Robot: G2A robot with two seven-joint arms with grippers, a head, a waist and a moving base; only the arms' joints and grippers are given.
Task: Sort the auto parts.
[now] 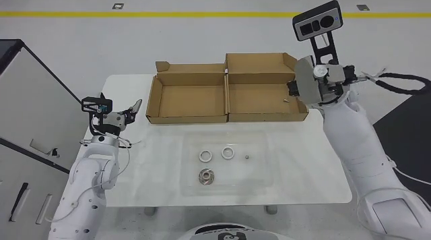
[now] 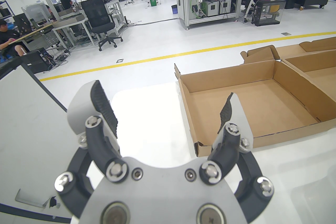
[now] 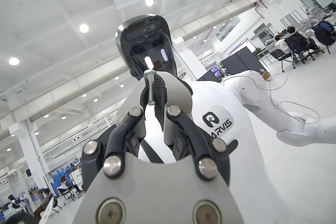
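Cardboard boxes (image 1: pixel 190 100) along table (image 1: pixel 303 166) far edge; left jaws spread beside left wall; right jaws pinching bolt (image 3: pixel 150 89).

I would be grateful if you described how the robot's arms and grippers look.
The left arm and right arm wear smooth white rounded shells; a black cable trails by the right wrist. The left gripper and right gripper match: silver-grey base plate, black linkages with round silver screws, and silver-backed fingers lined with black ribbed pads.
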